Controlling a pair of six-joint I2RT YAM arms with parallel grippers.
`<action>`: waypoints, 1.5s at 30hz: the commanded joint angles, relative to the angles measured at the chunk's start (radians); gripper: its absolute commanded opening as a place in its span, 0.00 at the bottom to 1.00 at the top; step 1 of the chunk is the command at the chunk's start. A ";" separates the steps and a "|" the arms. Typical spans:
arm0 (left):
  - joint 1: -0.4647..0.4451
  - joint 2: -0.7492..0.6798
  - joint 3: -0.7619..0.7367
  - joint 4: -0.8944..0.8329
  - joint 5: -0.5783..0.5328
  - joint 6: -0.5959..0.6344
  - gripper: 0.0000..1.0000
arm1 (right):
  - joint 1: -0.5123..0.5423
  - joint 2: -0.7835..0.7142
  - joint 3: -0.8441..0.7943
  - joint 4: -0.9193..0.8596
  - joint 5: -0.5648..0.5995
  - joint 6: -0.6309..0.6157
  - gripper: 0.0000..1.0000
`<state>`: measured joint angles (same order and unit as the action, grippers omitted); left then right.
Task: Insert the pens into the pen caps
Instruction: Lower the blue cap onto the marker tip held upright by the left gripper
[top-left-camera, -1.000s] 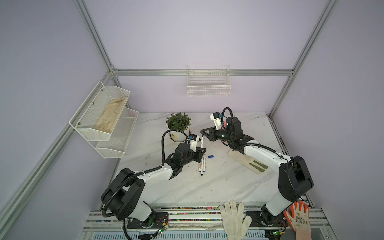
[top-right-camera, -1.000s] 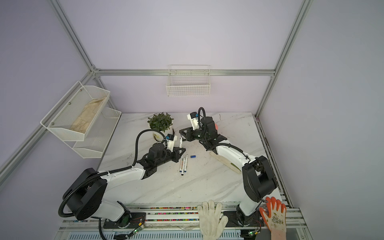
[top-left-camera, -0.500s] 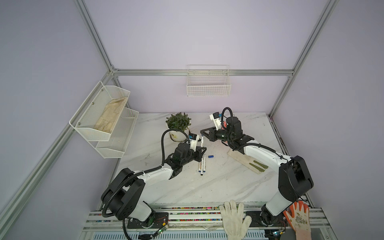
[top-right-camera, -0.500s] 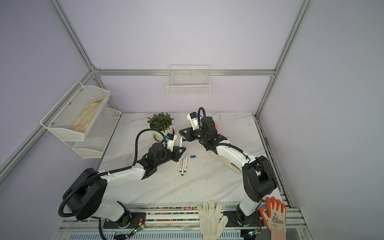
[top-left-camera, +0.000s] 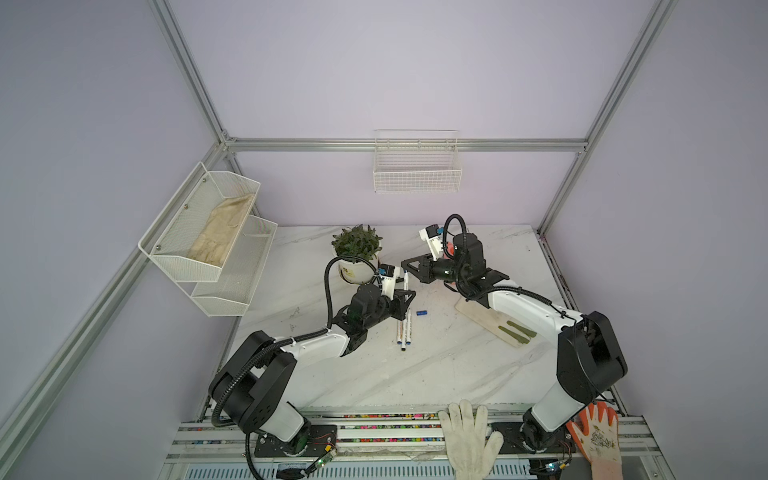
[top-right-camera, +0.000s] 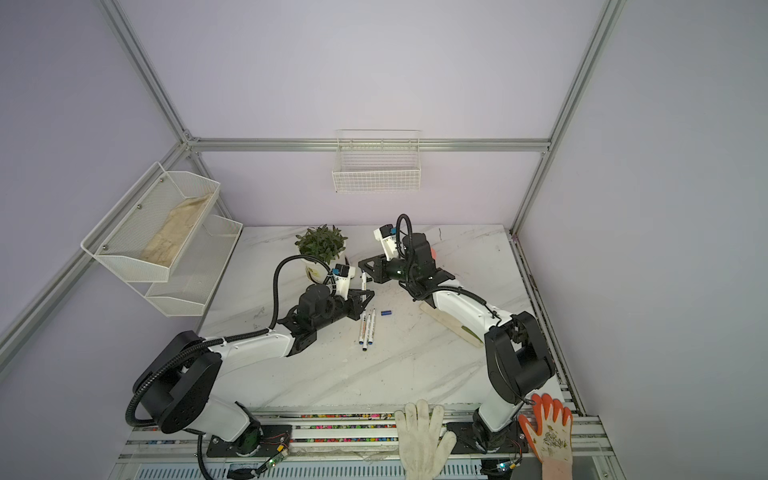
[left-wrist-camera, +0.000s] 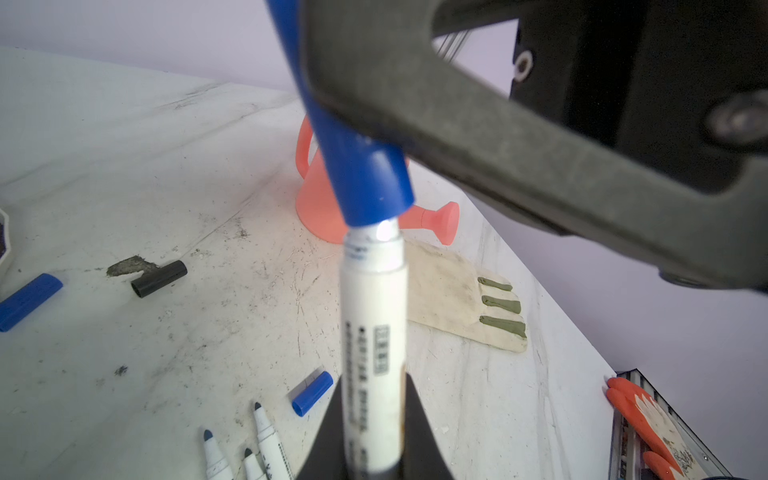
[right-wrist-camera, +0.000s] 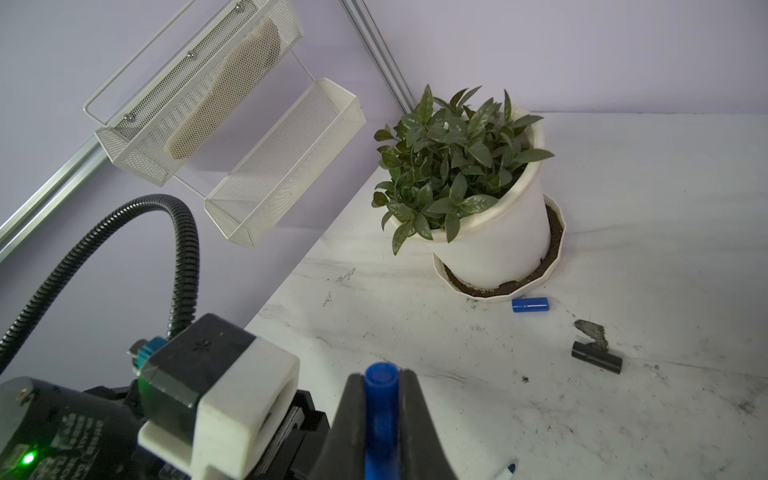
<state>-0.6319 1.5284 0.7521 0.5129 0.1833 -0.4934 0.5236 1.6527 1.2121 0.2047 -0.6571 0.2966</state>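
My left gripper (left-wrist-camera: 372, 399) is shut on a white pen (left-wrist-camera: 372, 332) that stands upright, also seen in both top views (top-left-camera: 405, 279) (top-right-camera: 363, 279). The pen's top end sits in the mouth of a blue pen cap (left-wrist-camera: 361, 174), so its tip is hidden. My right gripper (right-wrist-camera: 380, 386) is shut on that cap (right-wrist-camera: 380, 399) and meets the left gripper (top-left-camera: 405, 291) over the table's middle. Three uncapped pens (left-wrist-camera: 259, 415) lie side by side on the table (top-left-camera: 405, 330). Loose caps lie nearby: blue (left-wrist-camera: 312, 392), black (left-wrist-camera: 159, 278), blue (right-wrist-camera: 530, 304).
A potted plant (top-left-camera: 357, 253) stands behind the left gripper. A salmon watering can (left-wrist-camera: 320, 199) and a flat work glove (top-left-camera: 494, 324) lie under the right arm. Mesh shelves (top-left-camera: 208, 237) hang at the left. Two gloves (top-left-camera: 469, 432) rest on the front rail. A debris scrap (right-wrist-camera: 590, 330) touches the black cap.
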 joint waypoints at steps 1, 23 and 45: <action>0.026 -0.002 0.122 0.148 0.008 -0.036 0.00 | 0.011 -0.046 -0.025 -0.059 -0.059 -0.023 0.00; 0.089 0.062 0.217 0.409 -0.096 0.110 0.00 | -0.005 -0.045 0.006 -0.480 -0.325 -0.238 0.00; 0.081 0.076 0.187 0.612 -0.007 0.190 0.00 | -0.067 -0.128 -0.017 -0.463 -0.434 -0.262 0.00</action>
<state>-0.6064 1.6733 0.7971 0.9009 0.3447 -0.3042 0.4232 1.5318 1.2648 0.0067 -0.8753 0.0422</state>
